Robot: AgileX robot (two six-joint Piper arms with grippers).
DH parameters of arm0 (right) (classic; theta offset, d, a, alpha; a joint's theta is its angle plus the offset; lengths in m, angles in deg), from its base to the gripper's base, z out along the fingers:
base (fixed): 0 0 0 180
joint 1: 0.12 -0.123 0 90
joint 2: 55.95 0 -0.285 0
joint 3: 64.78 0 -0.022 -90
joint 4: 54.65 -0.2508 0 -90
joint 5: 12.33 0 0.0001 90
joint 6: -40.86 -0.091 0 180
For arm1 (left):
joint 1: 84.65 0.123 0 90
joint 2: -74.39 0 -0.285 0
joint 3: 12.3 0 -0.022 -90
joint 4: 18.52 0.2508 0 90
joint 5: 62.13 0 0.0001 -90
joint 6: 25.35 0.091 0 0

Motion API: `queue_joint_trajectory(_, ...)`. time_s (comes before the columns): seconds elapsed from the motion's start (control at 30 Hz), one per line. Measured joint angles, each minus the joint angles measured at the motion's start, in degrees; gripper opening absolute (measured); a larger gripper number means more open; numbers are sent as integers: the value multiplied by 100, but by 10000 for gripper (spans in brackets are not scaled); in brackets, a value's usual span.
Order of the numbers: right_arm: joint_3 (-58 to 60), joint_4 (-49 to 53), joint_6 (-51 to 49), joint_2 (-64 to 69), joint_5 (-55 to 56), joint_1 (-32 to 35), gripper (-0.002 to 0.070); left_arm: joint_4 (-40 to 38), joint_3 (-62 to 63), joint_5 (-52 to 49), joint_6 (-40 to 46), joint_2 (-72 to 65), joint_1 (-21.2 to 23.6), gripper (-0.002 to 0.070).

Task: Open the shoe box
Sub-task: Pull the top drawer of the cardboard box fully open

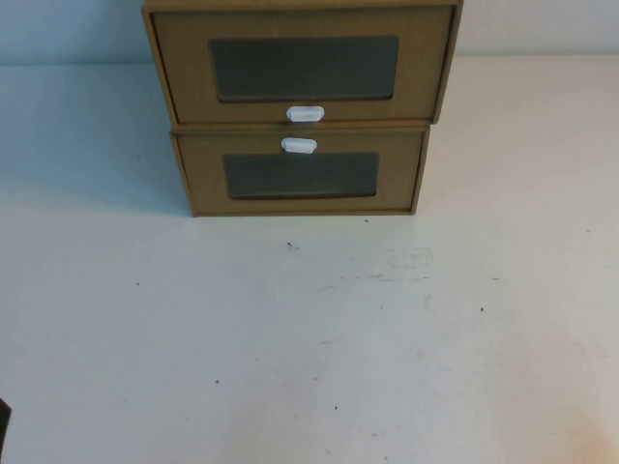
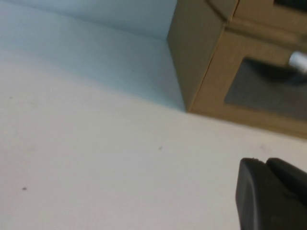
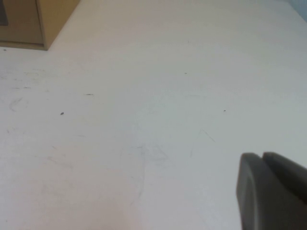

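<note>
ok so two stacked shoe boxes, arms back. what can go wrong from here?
1. The upper handle and lower handle sit close, one above the other; a claw could catch the wrong one, or both.
2. The upper box seems only stacked on the lower box; a pull may drag the stack.
3. The left claw and right claw hover shut over the table, short of the boxes; either must open first.

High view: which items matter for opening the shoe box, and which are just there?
Job: top box, top handle, bottom box, bottom handle (target box unclear); left gripper, shut, above the table off the boxes' left corner; right gripper, shut, above the table off their right corner.
Just there: table.
</note>
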Motion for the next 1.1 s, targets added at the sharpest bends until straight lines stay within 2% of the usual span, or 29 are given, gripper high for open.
queue_joint_trajectory(0.17, 0, 0, 0, 0, 0, 0, -14, -1007, 0, 775, -463, 0, 0, -5)
queue_joint_trajectory(0.33, 0, 0, 0, 0, 0, 0, -13, -1248, 0, 1207, -540, 0, 0, -5)
queue_joint_trajectory(0.43, 0, 0, 0, 0, 0, 0, -13, -1297, 14, 1128, -560, 0, 0, -5)
queue_joint_trajectory(0.53, 0, 0, 0, 0, 0, 0, -13, -1310, 362, 533, -560, -150, -13, -5)
queue_joint_trajectory(0.63, 0, 0, 0, 0, 0, 0, -14, -1241, 1119, -318, -416, -847, -43, -5)
queue_joint_trajectory(0.87, 0, 0, 0, 0, 0, 0, -13, -1181, 3413, -2183, 857, -3080, -52, -5)
queue_joint_trajectory(1.1, 0, 0, 0, 0, 0, 0, -13, -1531, 5999, -2850, 2462, -5505, -52, -5)
